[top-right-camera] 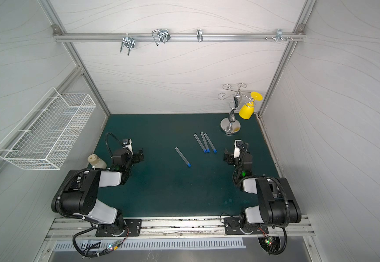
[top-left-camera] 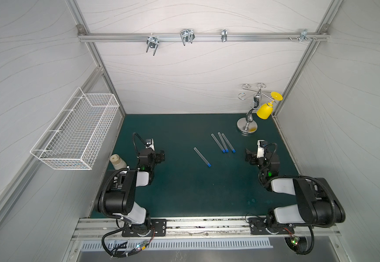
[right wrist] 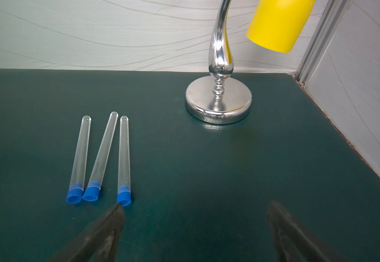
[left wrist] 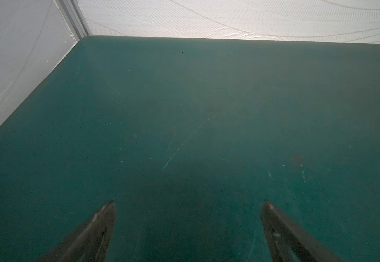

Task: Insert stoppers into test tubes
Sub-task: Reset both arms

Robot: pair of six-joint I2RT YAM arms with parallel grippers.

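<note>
Right wrist view: three test tubes (right wrist: 103, 149) lie side by side on the bench (right wrist: 229, 170), blue stoppers (right wrist: 123, 197) seated; top views: a fourth tube (top-left-camera: 202, 157), apparently stoppered, lies apart mid-bench. Both jaws released, empty.

Both top views look down on the mat (top-left-camera: 184, 192); wrist views skim it closely.

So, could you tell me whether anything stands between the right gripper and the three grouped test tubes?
Nothing visible does: only bare mat separates the right gripper and the three test tubes; the metal stand sits farther back.
</note>
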